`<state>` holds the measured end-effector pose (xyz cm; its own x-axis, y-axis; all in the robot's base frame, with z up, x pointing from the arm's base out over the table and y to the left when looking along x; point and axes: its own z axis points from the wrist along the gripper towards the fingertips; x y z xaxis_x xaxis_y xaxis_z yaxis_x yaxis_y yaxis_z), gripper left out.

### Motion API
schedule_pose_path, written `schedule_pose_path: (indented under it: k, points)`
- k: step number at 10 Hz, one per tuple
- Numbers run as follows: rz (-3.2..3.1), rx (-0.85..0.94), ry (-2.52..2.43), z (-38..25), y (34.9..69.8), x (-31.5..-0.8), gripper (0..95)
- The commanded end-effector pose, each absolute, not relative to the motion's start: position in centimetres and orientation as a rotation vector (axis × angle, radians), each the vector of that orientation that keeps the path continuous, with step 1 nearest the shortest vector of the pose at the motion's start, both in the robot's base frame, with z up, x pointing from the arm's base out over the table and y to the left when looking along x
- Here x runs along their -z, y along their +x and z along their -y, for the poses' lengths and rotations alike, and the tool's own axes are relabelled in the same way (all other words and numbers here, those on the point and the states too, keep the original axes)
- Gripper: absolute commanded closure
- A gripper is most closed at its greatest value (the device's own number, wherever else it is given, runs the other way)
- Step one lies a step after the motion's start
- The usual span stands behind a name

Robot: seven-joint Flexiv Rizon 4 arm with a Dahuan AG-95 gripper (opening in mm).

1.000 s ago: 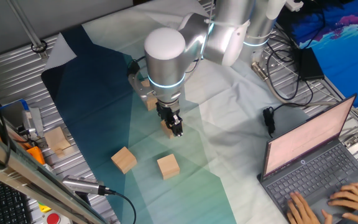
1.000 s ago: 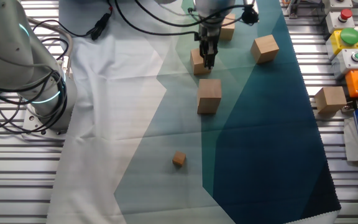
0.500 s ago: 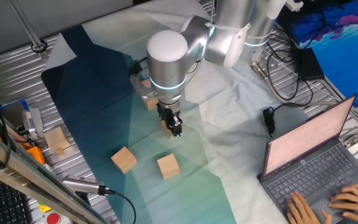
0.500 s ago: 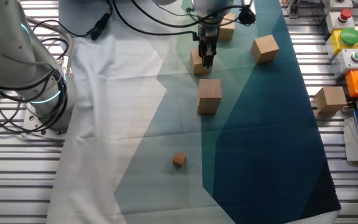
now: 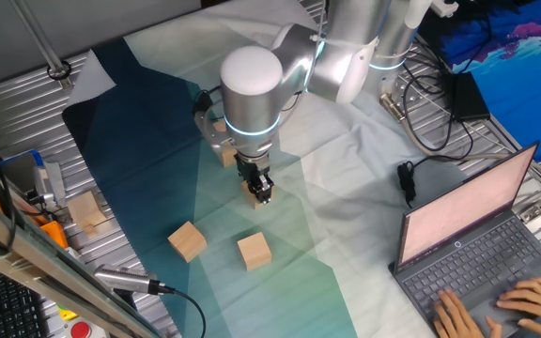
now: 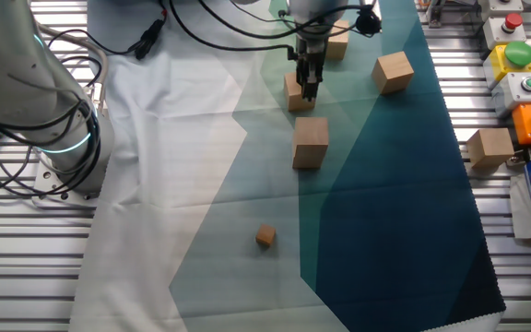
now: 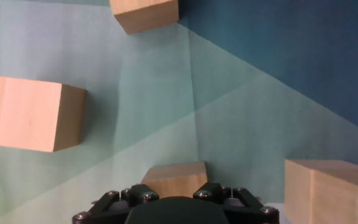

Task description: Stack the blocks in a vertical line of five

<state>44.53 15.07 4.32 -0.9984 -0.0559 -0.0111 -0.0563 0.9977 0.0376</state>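
My gripper stands straight down over a light-tan wooden block on the teal cloth, its jaws against the block's two sides. The other fixed view shows the same gripper and block. In the hand view this block sits between the jaws at the bottom edge. Three more blocks lie apart on the cloth: one front left, one in front, and one partly hidden behind the arm. They also show in the other fixed view. A fifth block shows off the cloth.
A much smaller tan cube lies alone on the cloth. The fifth block sits off the cloth on the metal table. A laptop with hands typing is at the right. Cables and a second arm base stand beside the cloth.
The arm has barely moved. The jaws look a little narrower around the block than a second ago. The block stays at the same spot on the cloth.
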Motion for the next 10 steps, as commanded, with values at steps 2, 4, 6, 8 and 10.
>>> schedule_pose_path:
  k: [2, 4, 6, 8, 10]
  points:
    - [-3.143, -0.054, -0.087, -15.1, 45.2, -5.4, 95.0]
    - [-3.165, -0.050, -0.099, -14.9, 46.1, -8.0, 95.0]
    - [-3.180, -0.051, -0.120, -13.9, 46.8, -10.7, 95.0]
    - [-3.189, -0.054, -0.137, -12.6, 47.0, -13.2, 95.0]
    - [-3.218, -0.064, -0.179, -10.3, 47.0, -16.7, 95.0]
